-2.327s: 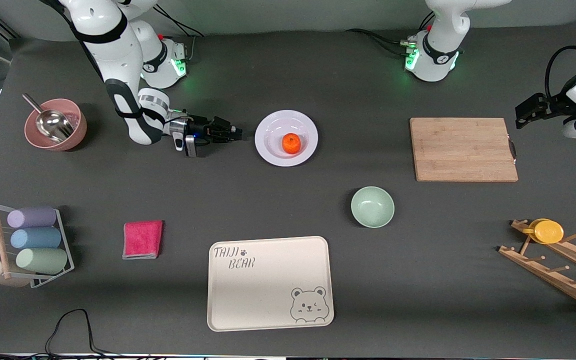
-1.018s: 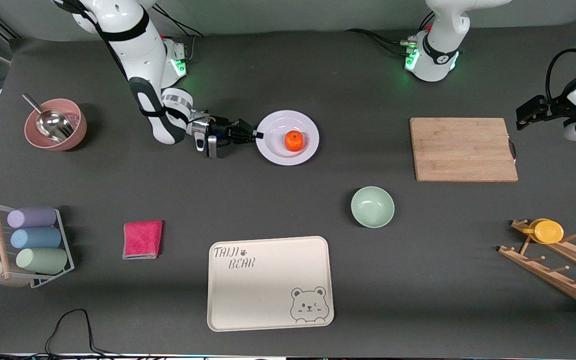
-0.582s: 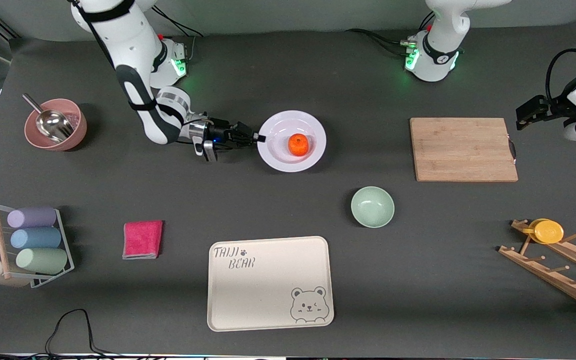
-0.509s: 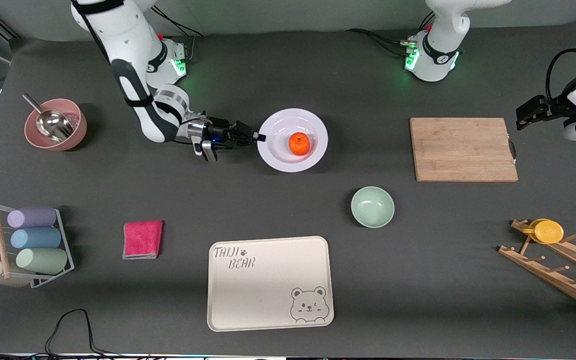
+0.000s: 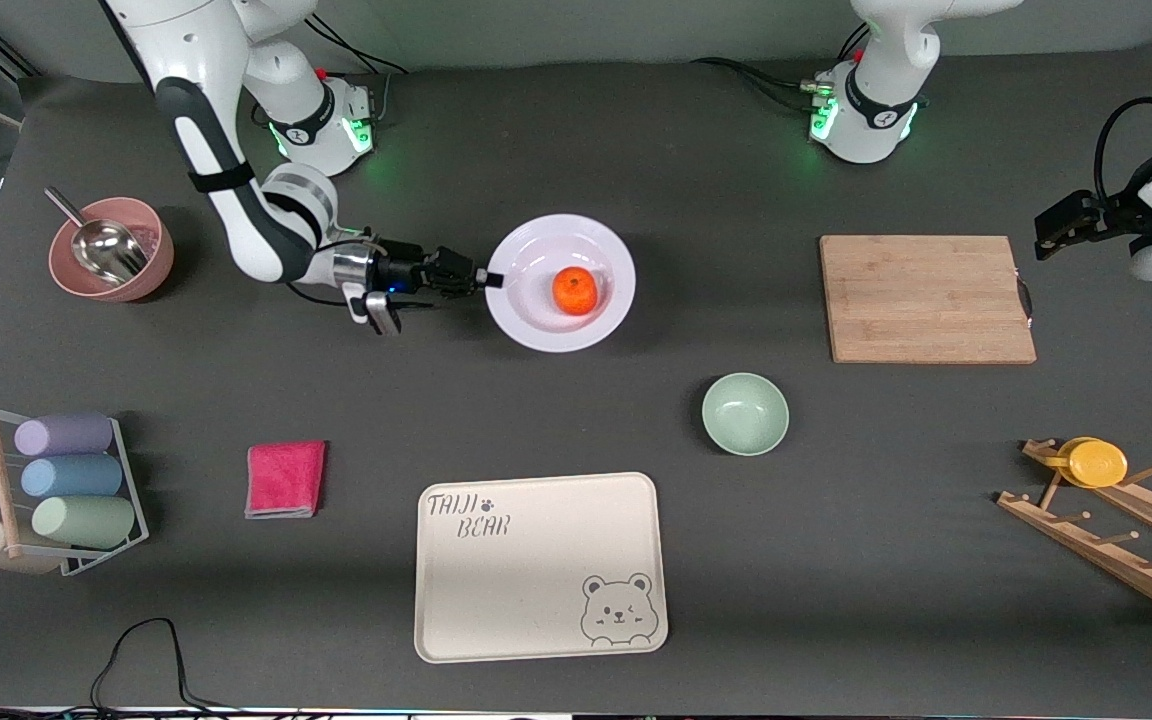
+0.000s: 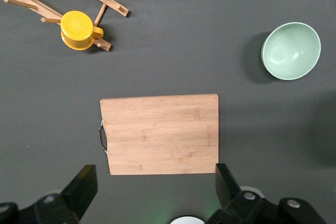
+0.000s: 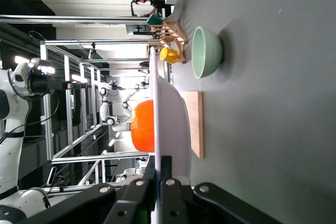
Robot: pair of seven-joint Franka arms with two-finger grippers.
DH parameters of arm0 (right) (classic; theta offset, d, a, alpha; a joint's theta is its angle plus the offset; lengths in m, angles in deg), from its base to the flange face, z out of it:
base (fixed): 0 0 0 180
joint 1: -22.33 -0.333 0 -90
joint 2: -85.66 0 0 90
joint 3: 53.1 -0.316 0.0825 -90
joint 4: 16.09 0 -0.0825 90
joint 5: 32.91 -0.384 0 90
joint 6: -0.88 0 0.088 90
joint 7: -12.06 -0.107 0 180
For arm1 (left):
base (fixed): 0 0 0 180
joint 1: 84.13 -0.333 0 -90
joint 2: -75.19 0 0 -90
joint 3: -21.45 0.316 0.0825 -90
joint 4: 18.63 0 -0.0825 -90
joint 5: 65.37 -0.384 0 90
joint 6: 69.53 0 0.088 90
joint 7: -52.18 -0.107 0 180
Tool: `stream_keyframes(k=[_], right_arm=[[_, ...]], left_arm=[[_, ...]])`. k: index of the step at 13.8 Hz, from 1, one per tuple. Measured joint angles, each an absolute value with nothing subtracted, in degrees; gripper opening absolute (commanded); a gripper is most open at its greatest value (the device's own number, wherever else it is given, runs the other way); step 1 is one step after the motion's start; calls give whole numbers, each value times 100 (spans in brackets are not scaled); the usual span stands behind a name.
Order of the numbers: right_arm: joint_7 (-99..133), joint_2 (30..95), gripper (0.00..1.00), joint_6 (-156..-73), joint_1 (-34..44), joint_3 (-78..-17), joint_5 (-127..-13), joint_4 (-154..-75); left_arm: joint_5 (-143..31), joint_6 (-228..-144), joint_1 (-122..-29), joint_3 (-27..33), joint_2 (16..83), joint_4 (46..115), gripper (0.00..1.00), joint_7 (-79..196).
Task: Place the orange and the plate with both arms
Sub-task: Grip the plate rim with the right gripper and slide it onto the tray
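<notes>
The pale plate carries the orange in its middle and hangs a little above the table. My right gripper is shut on the plate's rim at the side toward the right arm's end of the table. The right wrist view shows the fingers pinching the thin rim of the plate, with the orange just past them. My left gripper waits open and empty by the cutting board's edge at the left arm's end. In the left wrist view the left gripper stands high above that board.
A wooden cutting board lies toward the left arm's end. A mint bowl and a cream bear tray sit nearer the camera. A pink cloth, a pink bowl with scoop, a cup rack and a wooden rack with yellow cup line the sides.
The right gripper closed on the plate's rim, lifted it, then carried plate and orange a little toward the right arm's end of the table. The left arm has not moved.
</notes>
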State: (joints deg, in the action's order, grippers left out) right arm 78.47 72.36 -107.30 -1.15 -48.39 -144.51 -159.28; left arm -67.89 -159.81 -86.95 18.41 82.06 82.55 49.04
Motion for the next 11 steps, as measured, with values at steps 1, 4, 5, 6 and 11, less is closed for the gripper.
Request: stream_keyframes(k=[1, 4, 5, 6, 11], right_arm=[[7667, 7069, 0, -10739, -34, -4787, -14305, -15627], [7191, 6355, 0, -10797, -8, -4456, -13924, -14412], [6993, 6071, 0, -10806, -5, -4361, -13836, -13935], [6787, 5785, 0, -10808, -3, -4285, -13779, -13442], [5985, 4456, 0, -10814, -2, -4067, -13726, -11221]], left_arm=[[-6789, -15962, -8695, 1841, 8206, 8255, 100, 4904], [-6789, -15936, -8695, 1841, 8204, 8254, 100, 4904], [-6789, -15934, -8695, 1841, 8203, 8254, 100, 4904], [-6789, -15934, -8695, 1841, 8202, 8254, 100, 4904], [-6789, -15931, -8695, 1841, 8198, 8253, 100, 4904]])
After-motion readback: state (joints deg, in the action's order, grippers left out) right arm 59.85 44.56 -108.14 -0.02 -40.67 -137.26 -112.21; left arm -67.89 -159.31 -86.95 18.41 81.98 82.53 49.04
